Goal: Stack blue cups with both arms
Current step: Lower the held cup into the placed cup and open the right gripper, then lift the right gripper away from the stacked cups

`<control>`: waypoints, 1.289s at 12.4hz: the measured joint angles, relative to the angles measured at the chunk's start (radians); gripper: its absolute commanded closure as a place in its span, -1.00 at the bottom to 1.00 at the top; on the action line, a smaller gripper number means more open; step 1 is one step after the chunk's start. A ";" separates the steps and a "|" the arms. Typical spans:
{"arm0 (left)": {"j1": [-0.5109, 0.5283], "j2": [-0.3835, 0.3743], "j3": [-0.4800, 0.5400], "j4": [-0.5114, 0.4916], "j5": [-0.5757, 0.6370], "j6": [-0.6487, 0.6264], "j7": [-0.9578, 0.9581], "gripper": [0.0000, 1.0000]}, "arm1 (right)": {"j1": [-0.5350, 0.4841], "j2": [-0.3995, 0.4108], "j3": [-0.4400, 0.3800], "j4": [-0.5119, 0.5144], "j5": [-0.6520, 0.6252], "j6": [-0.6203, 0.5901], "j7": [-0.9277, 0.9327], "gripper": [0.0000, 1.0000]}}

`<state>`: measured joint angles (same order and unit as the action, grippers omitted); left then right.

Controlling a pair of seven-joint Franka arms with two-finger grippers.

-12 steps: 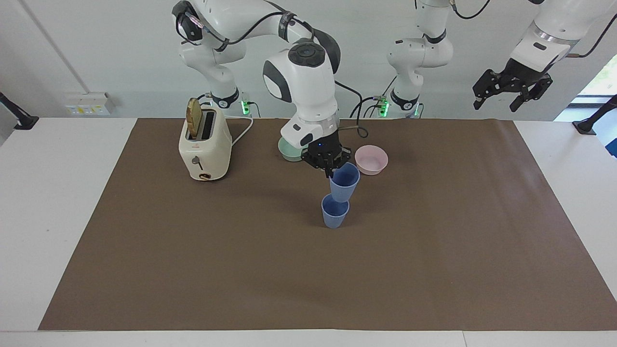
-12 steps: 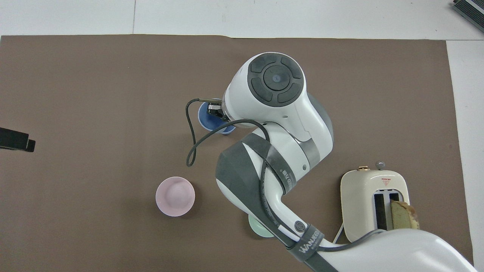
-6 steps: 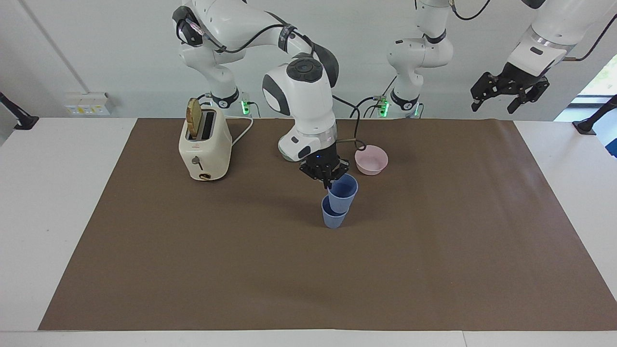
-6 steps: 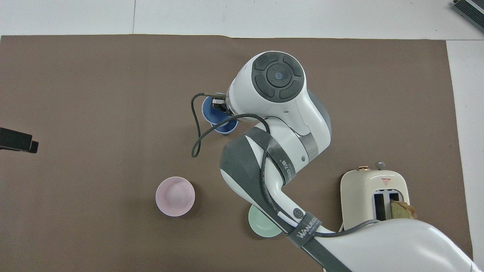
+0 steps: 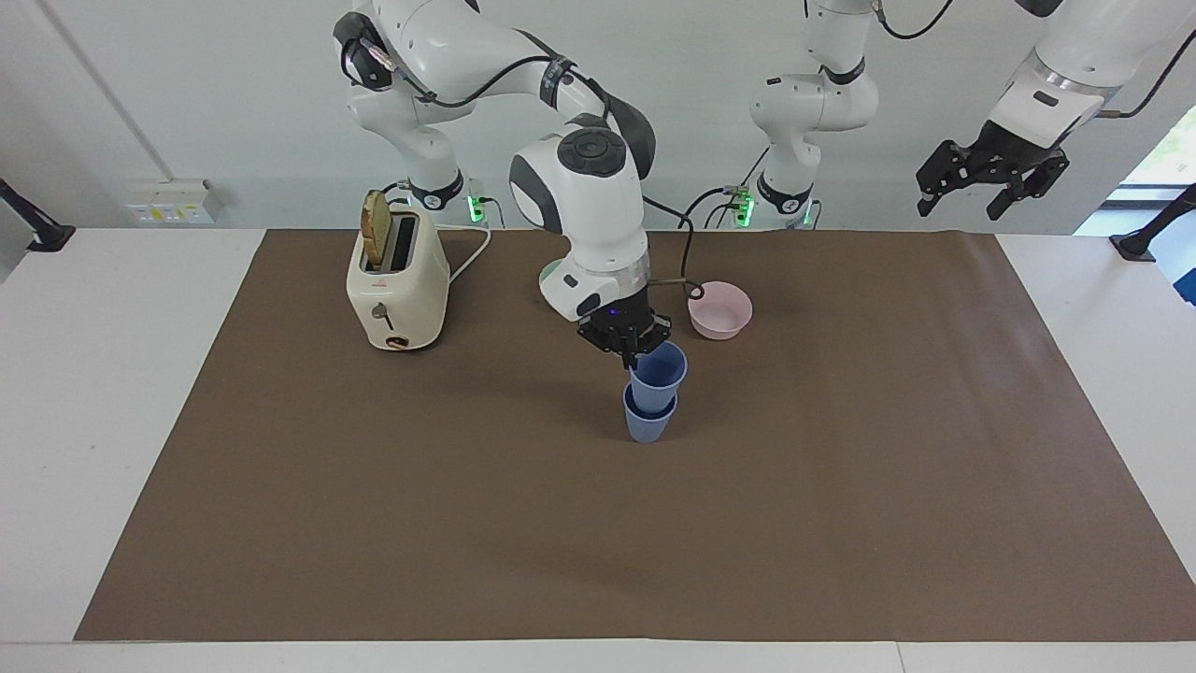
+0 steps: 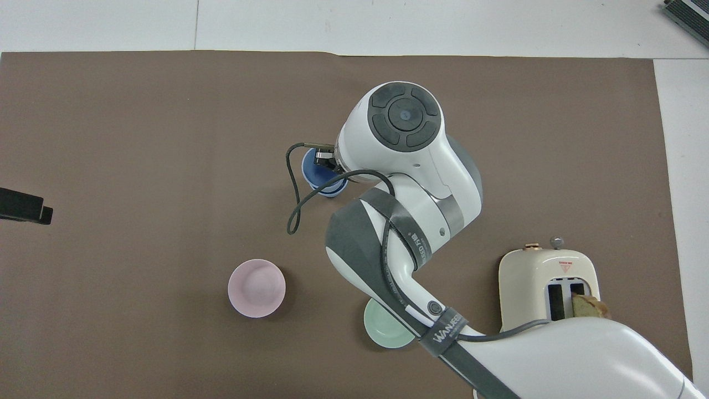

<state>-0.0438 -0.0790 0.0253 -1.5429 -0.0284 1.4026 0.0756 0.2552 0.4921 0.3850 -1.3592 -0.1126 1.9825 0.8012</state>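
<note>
2 blue cups are seen near the middle of the brown mat (image 5: 841, 486): the lower cup (image 5: 645, 422) stands upright on the mat, and the upper cup (image 5: 657, 374) is partly sunk into its mouth, tilted slightly toward the left arm's end of the table. The upper cup is pinched at its rim by the right gripper (image 5: 630, 356), whose fingertips are pressed together on the rim wall. Nothing is seen inside the upper cup. The pink bowl (image 5: 719, 309) and the green bowl (image 6: 386, 330) are set nearer to the robots than the cups, and both are seen to hold nothing. A slice of toast (image 5: 377, 230) is held upright in 1 slot of the cream toaster (image 5: 397, 292), toward the right arm's end. The left gripper (image 5: 989, 184) is held high with fingers spread, waiting. Compared with 1 second ago, the upper cup has been lowered from just above the lower cup into it.
</note>
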 measured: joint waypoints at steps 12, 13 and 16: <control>0.000 0.000 0.000 0.000 0.000 0.000 0.000 -1.00 | -0.024 -0.001 0.002 -0.094 0.000 0.120 -0.053 -0.42; 0.000 0.000 0.000 0.000 0.000 0.000 0.000 -1.00 | -0.025 -0.002 0.002 -0.093 0.000 0.120 -0.053 -0.85; 0.000 0.000 0.000 0.000 0.000 0.000 0.000 -1.00 | -0.039 -0.041 0.001 -0.090 0.000 0.089 -0.053 -1.00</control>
<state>-0.0438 -0.0790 0.0253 -1.5429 -0.0284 1.4026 0.0755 0.2163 0.4507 0.3858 -1.4490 -0.1126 2.0720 0.7483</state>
